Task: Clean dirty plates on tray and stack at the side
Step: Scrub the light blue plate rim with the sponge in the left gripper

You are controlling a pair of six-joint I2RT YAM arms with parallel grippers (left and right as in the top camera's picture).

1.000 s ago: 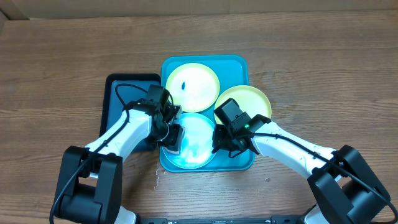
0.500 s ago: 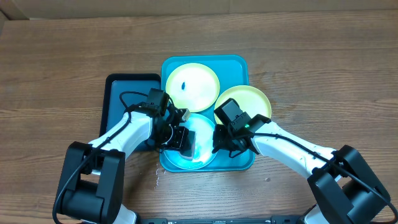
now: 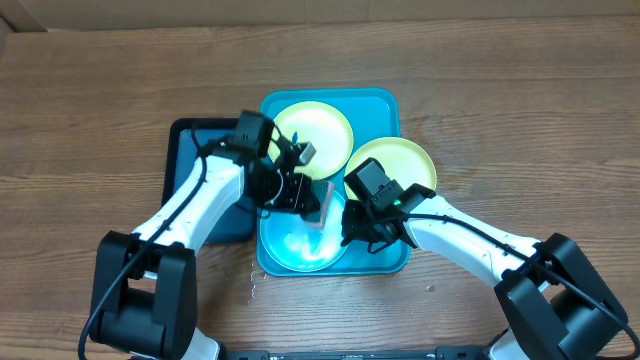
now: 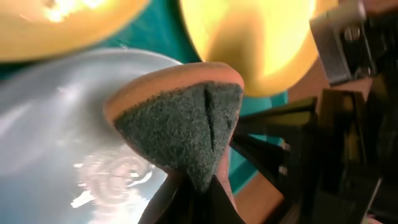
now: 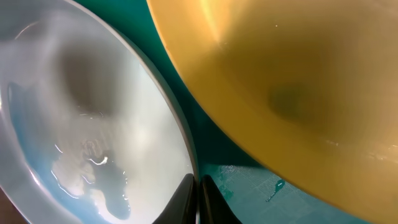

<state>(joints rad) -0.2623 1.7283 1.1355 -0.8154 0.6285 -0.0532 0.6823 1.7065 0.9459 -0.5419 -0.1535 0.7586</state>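
Mid-scrub over the tray (image 3: 385, 105), under both grippers.

Directly beneath the left gripper (image 4: 199, 193) and pinched at its rim by the closed right gripper (image 5: 198, 198): the wet plate (image 3: 300, 250), glossy with water. Beyond the fingertips: the far plate (image 3: 312, 135), smudged blue, and the side plate (image 3: 400, 160). Clamped narrow in the left jaws: a sponge (image 4: 177, 130), pink side toward the wet plate, contact unclear. Probably light, stiff and slick when wet, so best held by the raised rim.
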